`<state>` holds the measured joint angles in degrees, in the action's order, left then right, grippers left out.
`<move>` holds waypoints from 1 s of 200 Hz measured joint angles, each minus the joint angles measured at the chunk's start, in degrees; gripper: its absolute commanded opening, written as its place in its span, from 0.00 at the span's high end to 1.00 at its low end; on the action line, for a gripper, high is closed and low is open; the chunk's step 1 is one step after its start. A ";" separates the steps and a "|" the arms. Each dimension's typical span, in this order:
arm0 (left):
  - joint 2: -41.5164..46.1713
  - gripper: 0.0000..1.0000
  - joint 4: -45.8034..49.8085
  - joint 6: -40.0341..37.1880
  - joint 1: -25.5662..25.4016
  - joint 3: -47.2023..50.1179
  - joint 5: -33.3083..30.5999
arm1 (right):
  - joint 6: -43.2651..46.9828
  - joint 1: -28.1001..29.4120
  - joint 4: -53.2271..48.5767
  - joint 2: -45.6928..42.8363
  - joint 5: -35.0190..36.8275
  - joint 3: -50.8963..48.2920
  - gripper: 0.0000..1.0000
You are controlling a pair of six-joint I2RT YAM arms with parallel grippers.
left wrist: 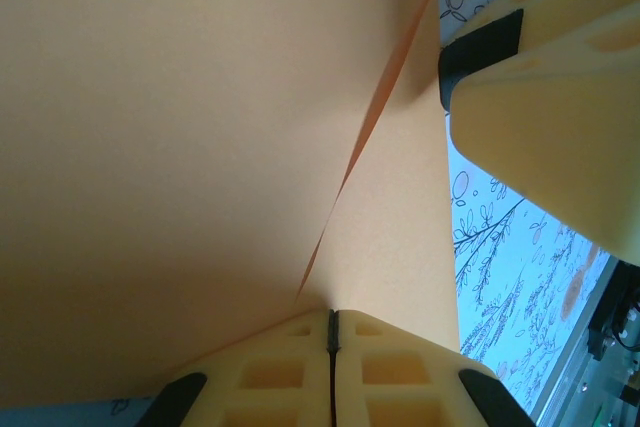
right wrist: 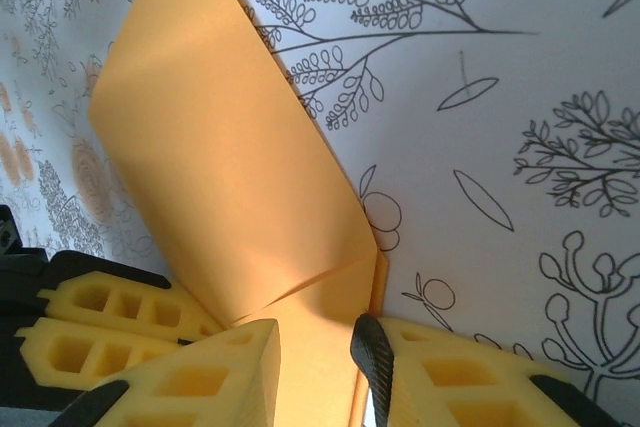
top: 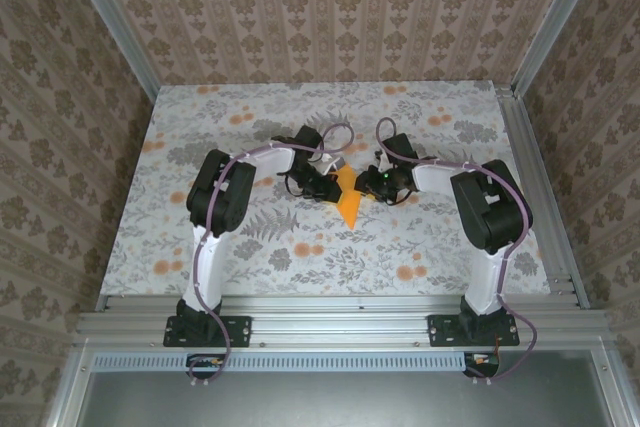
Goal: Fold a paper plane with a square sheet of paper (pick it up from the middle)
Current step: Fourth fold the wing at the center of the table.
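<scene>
The square sheet of paper (top: 347,199) is bright orange, folded into a creased shape with its point toward the near edge. It lies on the table's middle between both grippers. Whether it has the form of a paper plane I cannot tell. My left gripper (left wrist: 333,315) is shut on the paper (left wrist: 200,147) at a spot where a fold line ends. My right gripper (right wrist: 315,332) stands open, its fingers either side of a folded corner of the paper (right wrist: 230,147). In the top view the left gripper (top: 325,185) and the right gripper (top: 374,185) face each other closely.
The table (top: 250,247) has a grey leaf print with small orange flower spots. Aluminium rails (top: 535,187) frame it, and patterned walls stand on three sides. The right gripper's finger (left wrist: 540,97) sits close by the left one's; the left fingers (right wrist: 90,317) show beside the right ones.
</scene>
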<state>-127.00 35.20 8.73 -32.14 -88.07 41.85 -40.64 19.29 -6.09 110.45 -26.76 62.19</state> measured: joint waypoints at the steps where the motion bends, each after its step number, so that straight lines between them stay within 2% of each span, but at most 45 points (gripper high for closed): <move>1: 0.00 0.93 0.00 0.00 0.00 0.00 0.00 | 0.00 0.00 0.00 0.00 0.00 0.00 0.67; 200: 0.00 0.93 0.09 -0.07 0.00 0.00 0.02 | 0.00 0.37 -1.46 -2.03 2.16 -0.31 0.66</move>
<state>-127.00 35.29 8.67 -32.14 -88.07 41.87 -40.64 19.66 -7.55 108.42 -24.60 61.89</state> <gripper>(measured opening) 0.074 0.340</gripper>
